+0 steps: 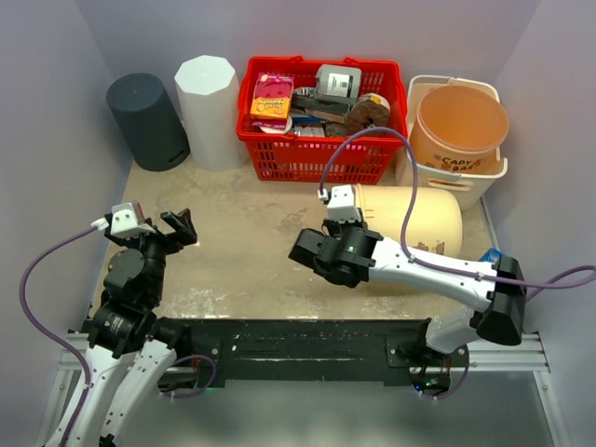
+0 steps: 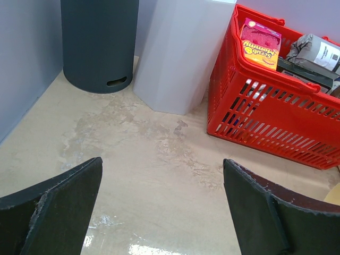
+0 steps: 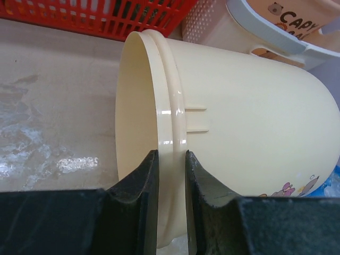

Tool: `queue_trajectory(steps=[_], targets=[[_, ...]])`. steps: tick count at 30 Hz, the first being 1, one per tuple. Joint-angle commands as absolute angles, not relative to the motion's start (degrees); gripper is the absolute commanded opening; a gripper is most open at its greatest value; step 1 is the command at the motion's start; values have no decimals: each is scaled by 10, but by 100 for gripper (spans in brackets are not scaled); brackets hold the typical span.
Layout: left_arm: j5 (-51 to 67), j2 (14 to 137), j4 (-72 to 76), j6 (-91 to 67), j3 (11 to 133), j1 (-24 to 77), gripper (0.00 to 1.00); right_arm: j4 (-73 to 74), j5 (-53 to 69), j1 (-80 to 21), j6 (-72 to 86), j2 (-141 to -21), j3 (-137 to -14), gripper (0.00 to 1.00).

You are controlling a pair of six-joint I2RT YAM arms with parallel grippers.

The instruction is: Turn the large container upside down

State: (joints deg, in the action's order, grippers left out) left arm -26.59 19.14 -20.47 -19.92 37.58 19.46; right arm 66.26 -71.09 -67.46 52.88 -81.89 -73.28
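Note:
The large container is a cream plastic bucket lying on its side on the table, its open mouth facing left. In the right wrist view its rim runs between my fingers. My right gripper is shut on that rim, one finger inside the mouth and one outside; in the top view it sits at the bucket's left end. My left gripper is open and empty at the left of the table, its fingers spread over bare tabletop.
A red basket full of items stands behind the bucket. A white bin with an orange tub is at the back right. A dark grey cylinder and a white cylinder stand at the back left.

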Motion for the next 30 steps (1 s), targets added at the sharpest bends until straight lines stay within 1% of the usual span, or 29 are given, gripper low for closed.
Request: queue_trajectory(steps=[1, 8, 15, 30], targets=[[-270, 191, -181, -189, 372, 189, 99, 593, -691, -676, 456, -887, -769, 0], [-310, 185, -194, -201, 378, 189, 99, 568, -699, -688, 411, -985, -827, 0], [-375, 161, -214, -225, 381, 189, 99, 465, -696, -690, 330, -1009, -835, 0], [-421, 116, -222, -241, 378, 187, 100, 316, -692, -693, 194, -1096, -846, 0]])
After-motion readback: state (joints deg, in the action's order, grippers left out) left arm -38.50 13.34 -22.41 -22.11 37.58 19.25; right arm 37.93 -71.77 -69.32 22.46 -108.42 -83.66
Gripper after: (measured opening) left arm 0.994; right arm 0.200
